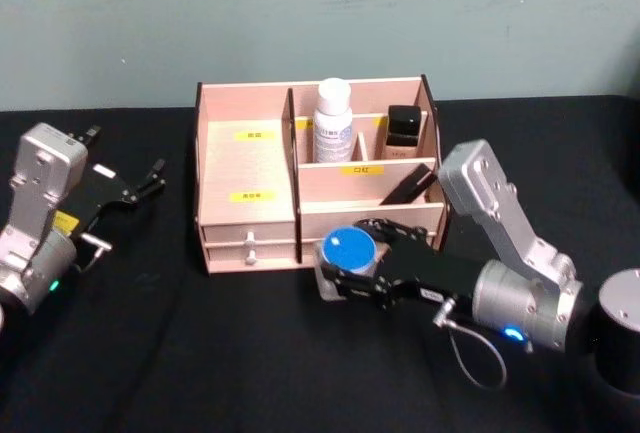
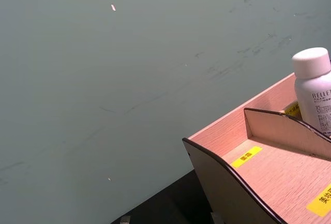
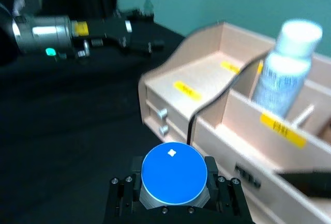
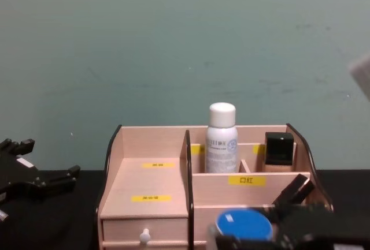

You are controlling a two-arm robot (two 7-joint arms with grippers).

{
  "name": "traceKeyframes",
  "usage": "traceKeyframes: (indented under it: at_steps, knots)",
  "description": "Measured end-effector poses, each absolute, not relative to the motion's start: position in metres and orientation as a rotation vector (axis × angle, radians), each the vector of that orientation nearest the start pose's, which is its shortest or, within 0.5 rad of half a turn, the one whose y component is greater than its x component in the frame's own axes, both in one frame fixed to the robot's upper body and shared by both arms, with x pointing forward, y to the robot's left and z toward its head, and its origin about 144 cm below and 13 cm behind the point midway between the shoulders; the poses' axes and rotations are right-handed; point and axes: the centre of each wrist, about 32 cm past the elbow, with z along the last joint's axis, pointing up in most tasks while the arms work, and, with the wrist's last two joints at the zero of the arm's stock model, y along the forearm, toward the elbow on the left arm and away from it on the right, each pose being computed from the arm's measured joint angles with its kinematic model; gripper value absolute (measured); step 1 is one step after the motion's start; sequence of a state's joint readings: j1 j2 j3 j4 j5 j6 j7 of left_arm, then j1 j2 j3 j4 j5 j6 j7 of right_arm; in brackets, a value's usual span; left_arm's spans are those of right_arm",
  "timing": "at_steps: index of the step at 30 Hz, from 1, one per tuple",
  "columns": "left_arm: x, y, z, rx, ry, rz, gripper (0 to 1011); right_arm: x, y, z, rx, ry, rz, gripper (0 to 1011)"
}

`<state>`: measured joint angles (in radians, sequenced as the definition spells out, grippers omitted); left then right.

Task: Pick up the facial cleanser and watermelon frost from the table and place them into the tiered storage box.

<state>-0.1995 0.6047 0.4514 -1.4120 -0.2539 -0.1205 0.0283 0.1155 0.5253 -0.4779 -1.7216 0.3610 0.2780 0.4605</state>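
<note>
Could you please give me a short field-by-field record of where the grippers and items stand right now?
Right gripper: shut on the blue-lidded jar, just in front of the storage box, at its right half
Left gripper: open, idle at the left of the table
Back compartments: white bottle upright, dark bottle beside it
Task state: jar not yet in the box

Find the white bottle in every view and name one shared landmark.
Head view: white bottle upright in the tiered storage box, back row, middle.
Left wrist view: bottle at the right edge, behind a curved divider.
Right wrist view: bottle upper right.
Chest view: bottle at centre.
Shared landmark: that box; the right gripper holds a blue-lidded jar before it. Left gripper parked at left.
</note>
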Motion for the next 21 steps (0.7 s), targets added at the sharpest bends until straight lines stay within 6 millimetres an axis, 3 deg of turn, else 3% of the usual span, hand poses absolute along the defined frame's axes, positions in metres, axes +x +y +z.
traceKeyframes:
  at_steps: [10, 21]
  knots:
    - [0.489, 0.31, 1.14, 0.304, -0.285, 1.248, 1001, 0.477, -0.195, 1.211, -0.249, 0.014, -0.602, 729]
    - [0.489, 0.31, 1.14, 0.304, -0.285, 1.248, 1001, 0.506, -0.168, 1.216, -0.231, 0.001, -0.592, 729]
